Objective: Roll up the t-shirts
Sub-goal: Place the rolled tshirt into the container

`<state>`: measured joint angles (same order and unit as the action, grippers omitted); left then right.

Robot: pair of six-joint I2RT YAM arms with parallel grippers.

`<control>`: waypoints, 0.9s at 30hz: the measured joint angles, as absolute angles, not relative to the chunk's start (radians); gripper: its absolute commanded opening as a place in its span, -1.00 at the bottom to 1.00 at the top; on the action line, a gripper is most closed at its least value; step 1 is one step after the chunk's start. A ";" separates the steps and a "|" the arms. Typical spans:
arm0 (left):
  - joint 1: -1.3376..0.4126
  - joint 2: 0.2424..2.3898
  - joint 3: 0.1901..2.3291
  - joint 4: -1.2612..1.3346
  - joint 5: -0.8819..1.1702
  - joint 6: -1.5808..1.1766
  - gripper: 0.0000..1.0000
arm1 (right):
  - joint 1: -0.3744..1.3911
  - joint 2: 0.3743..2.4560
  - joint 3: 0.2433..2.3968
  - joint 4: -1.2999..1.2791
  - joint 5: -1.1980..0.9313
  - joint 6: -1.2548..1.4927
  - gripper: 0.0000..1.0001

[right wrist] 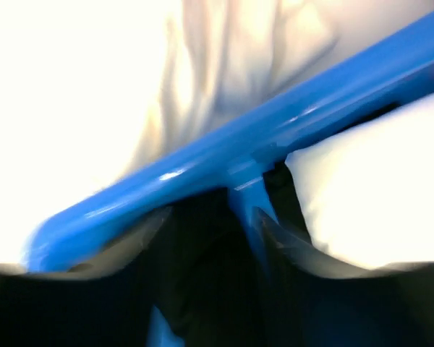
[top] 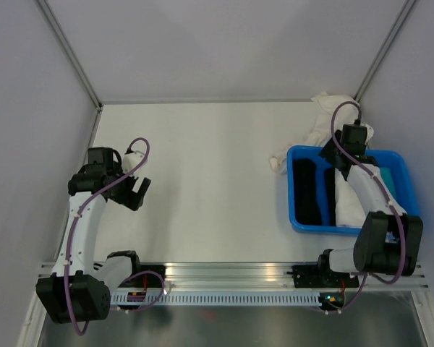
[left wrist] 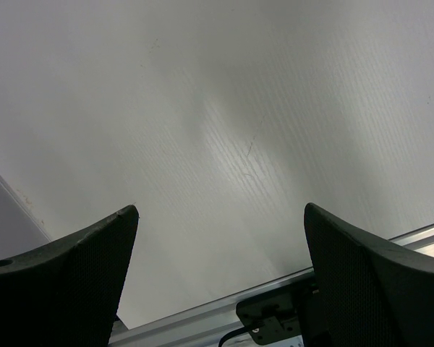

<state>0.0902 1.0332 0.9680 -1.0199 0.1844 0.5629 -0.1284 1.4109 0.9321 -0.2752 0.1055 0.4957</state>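
**Right arm at the tub's far rim**

The right end effector (right wrist: pixel 206 217) hangs over the far rim of the blue plastic tub (top: pixel 296 220). Its fingers are partly spread and, though the view is blurred, seem to pinch nothing. A crumpled cream-white t-shirt (top: pixel 320 126) lies on the white tabletop (top: pixel 202 181) just behind that rim. A rolled black t-shirt (top: pixel 307 191) lies inside the tub. The left end effector (left wrist: pixel 220 208) is spread wide above the tabletop.

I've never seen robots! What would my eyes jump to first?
The bright blue tub on the right of the table, with a black t-shirt rolled inside it. The right gripper hangs over the tub's far rim, where a crumpled white t-shirt lies just behind. Far left, the left gripper gapes open above bare table.
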 measured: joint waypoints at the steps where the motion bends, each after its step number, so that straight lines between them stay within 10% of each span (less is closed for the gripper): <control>1: 0.090 1.031 0.968 -1.018 0.184 0.557 1.00 | -0.128 1.361 0.957 -0.308 0.122 0.485 0.96; 27: 0.090 0.912 0.898 -0.952 0.107 0.429 1.00 | -0.128 0.828 0.932 -0.583 0.518 0.237 0.96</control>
